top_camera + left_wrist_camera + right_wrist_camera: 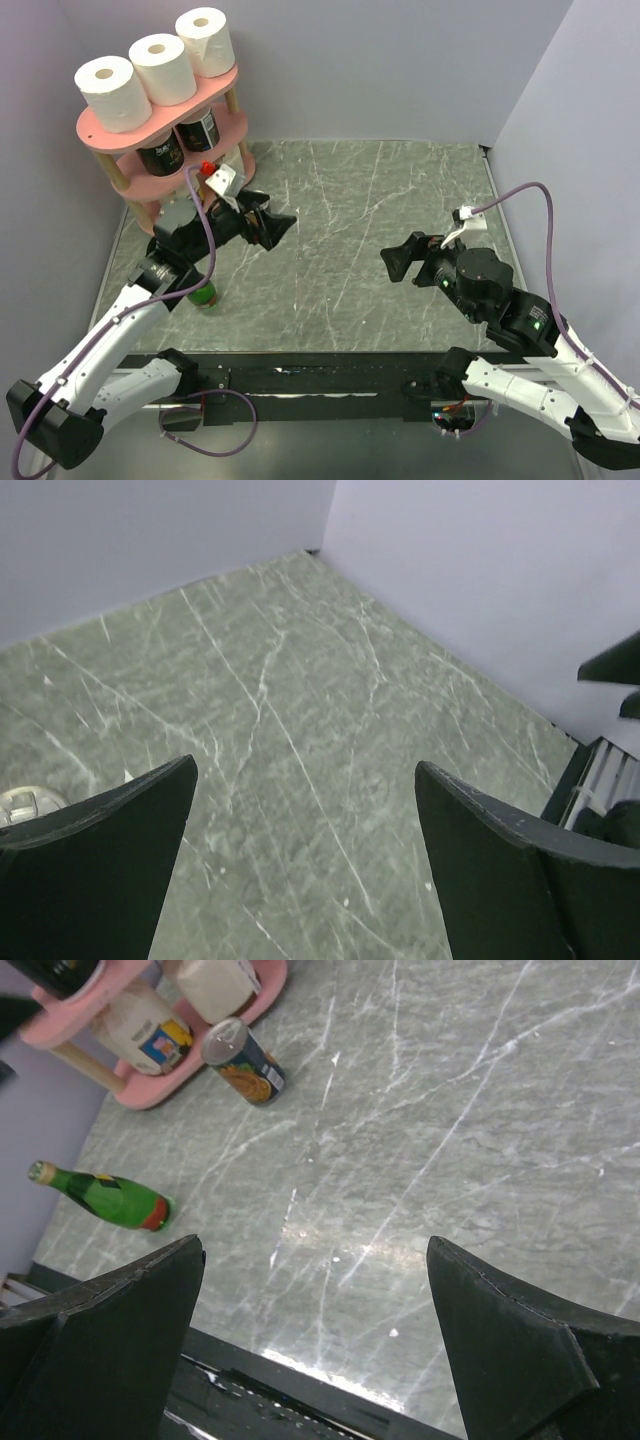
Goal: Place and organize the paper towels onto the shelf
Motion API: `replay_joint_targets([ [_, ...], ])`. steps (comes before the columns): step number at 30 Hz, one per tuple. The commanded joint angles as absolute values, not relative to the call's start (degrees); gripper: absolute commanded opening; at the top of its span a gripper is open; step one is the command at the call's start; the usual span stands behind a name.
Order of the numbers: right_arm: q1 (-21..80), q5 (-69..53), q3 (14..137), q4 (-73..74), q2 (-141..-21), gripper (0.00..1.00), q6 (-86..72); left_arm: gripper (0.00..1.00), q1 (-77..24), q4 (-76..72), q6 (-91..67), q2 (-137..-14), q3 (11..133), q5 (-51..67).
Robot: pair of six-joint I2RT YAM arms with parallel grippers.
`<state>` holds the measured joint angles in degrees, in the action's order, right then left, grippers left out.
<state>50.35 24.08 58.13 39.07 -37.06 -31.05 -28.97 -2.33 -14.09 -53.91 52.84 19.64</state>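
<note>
Three white paper towels (112,92) (163,68) (206,40) stand in a row on the top board of the pink shelf (100,137) at the far left. My left gripper (278,228) hovers over the table just right of the shelf, open and empty. The left wrist view shows only bare marble between its jaws (305,765). Over the right half of the table my right gripper (397,260) points left, open with nothing in it (316,1242). Part of the shelf (150,1095) shows at the top left of the right wrist view.
Dark labelled cans (160,155) (200,128) stand on the shelf's middle tier. A green bottle (205,297) (105,1198) stands on the table, partly under my left arm. Another can (245,1060) sits on the table beside the shelf's foot. Walls close the table at the back and both sides.
</note>
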Motion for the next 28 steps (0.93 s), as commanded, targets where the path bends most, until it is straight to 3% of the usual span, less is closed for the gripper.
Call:
replay_joint_targets([
  [1, 50.27, 24.96, 58.8, 35.94, -37.26, 0.99, -32.52, 0.96, -29.0, -7.05, -15.31, -50.36, 52.81, 22.14],
  [28, 50.27, 23.91, 59.24, 36.56, -40.51, 0.99, -33.14, 0.96, -29.0, -7.12, -16.26, -48.87, 51.86, 22.77],
])
